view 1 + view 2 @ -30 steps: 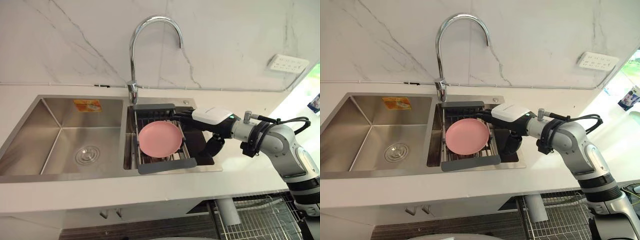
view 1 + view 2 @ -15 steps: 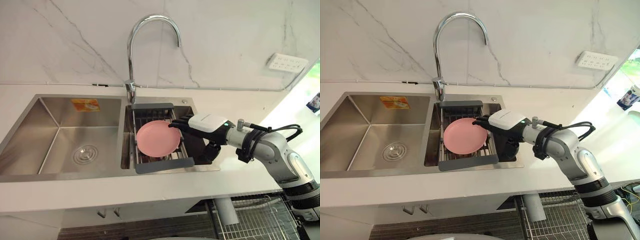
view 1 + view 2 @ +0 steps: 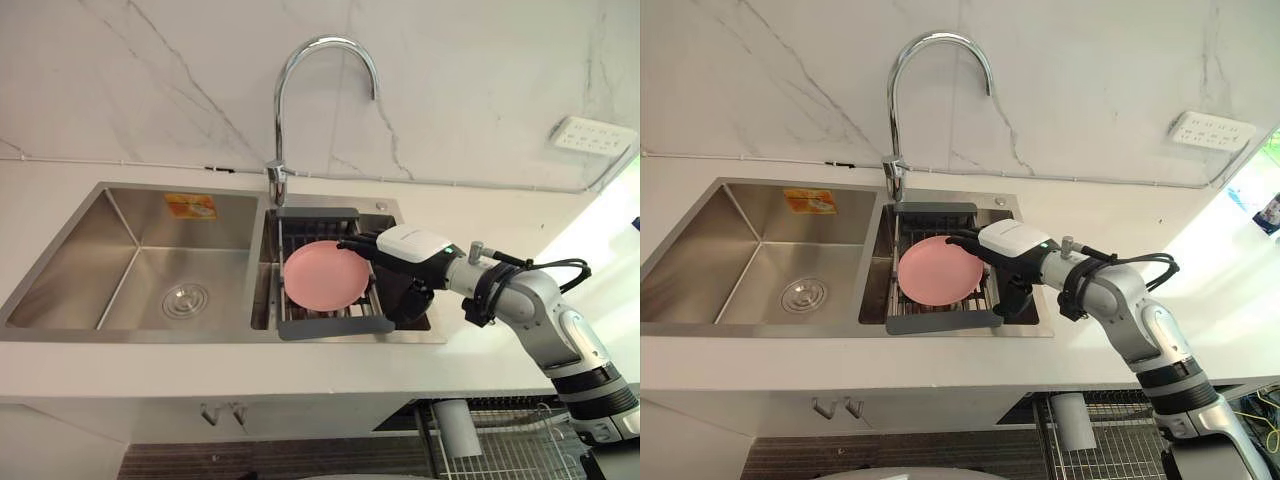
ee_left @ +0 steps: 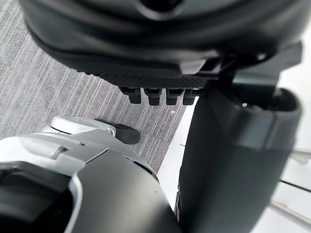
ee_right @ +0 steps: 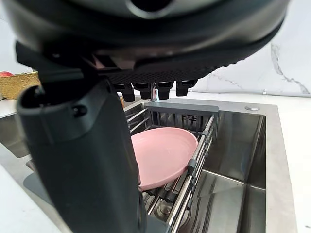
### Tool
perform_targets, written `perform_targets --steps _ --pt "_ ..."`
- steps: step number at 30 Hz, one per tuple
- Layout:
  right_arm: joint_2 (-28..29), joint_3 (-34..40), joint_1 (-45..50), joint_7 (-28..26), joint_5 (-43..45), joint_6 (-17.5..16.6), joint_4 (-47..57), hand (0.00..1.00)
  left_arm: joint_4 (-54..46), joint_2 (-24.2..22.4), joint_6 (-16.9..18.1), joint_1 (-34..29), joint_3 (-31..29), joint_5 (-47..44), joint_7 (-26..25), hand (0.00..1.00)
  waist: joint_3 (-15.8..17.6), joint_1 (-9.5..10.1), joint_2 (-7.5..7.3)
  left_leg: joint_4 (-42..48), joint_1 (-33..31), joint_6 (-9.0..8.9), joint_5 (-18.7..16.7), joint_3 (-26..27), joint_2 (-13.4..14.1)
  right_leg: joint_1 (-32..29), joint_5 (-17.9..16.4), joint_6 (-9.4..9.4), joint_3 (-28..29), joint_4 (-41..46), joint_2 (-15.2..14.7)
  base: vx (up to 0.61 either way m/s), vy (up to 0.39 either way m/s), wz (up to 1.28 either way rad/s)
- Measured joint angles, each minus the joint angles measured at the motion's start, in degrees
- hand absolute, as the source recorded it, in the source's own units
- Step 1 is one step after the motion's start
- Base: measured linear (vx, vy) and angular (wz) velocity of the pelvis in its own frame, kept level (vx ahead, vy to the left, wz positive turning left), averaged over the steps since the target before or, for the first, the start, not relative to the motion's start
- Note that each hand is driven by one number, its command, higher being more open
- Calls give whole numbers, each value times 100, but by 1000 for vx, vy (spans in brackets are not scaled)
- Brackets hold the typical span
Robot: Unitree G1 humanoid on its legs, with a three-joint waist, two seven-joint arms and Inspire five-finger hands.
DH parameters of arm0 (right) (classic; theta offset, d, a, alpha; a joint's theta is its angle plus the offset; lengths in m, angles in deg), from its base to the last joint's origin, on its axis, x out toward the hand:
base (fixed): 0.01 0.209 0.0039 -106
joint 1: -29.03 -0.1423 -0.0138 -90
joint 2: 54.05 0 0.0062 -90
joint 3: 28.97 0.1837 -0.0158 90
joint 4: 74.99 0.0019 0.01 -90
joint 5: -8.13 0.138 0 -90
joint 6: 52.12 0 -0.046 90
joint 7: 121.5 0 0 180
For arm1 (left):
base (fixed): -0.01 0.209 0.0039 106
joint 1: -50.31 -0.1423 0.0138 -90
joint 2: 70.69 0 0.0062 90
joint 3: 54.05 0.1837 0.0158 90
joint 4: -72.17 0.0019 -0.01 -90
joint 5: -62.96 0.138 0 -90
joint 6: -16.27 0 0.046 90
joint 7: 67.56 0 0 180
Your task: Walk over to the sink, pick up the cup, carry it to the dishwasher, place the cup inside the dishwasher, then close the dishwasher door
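A pink plate lies on a dark drying rack across the sink's right basin; I see no cup. My right hand hovers just right of the plate, open, with straight fingers reaching over the plate's right edge. In the right wrist view the pink plate sits past the thumb, with nothing in the hand. My left hand hangs open above grey carpet, holding nothing.
A tall chrome faucet rises behind the basin divider. The left basin holds only its drain. White counter surrounds the sink, with a wall socket at the back right. A wire rack shows below the counter at the lower right.
The whole picture has shifted, so the camera moved. My right hand has reached a little further left, its fingers now over the plate's right edge. The plate has not moved.
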Motion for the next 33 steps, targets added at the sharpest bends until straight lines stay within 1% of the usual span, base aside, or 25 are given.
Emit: perform_targets --steps 2,7,15,21,28,33 --pt "57 -35 0 51 -6 68 -52 100 -24 -3 -1 -14 -1 -1 7 100 13 0 19 0 2 -8 7 -3 3 6 -3 3 -13 0 0 0 0 0" --pt "162 -35 0 391 -222 113 -225 100 -196 -30 -1 -128 -2 -42 51 100 68 6 99 0 -1 -18 16 -52 6 31 -3 1 -74 0 -2 -1 8 3" --pt "220 -35 0 883 -456 119 -413 100 -236 -40 76 -189 -4 -49 48 100 88 17 115 0 -4 -24 20 -133 -5 69 -3 2 -151 1 -18 4 19 5" --pt "339 -35 0 1194 -457 121 -614 100 -247 -56 178 -222 -14 -48 45 100 115 20 121 -1 -18 -24 20 -183 -24 79 -23 27 -199 1 -42 -2 23 4" --pt "394 -37 0 1286 -477 120 -739 100 -372 -106 195 -245 -15 -45 3 100 216 40 142 0 -25 -24 21 -290 -28 126 -44 32 -314 1 -48 10 15 9" --pt "396 -42 0 1403 -693 115 -881 100 -421 -130 245 -243 -15 -44 -24 100 292 81 141 0 -34 -23 21 -312 -31 130 -47 35 -339 2 -52 4 4 1"
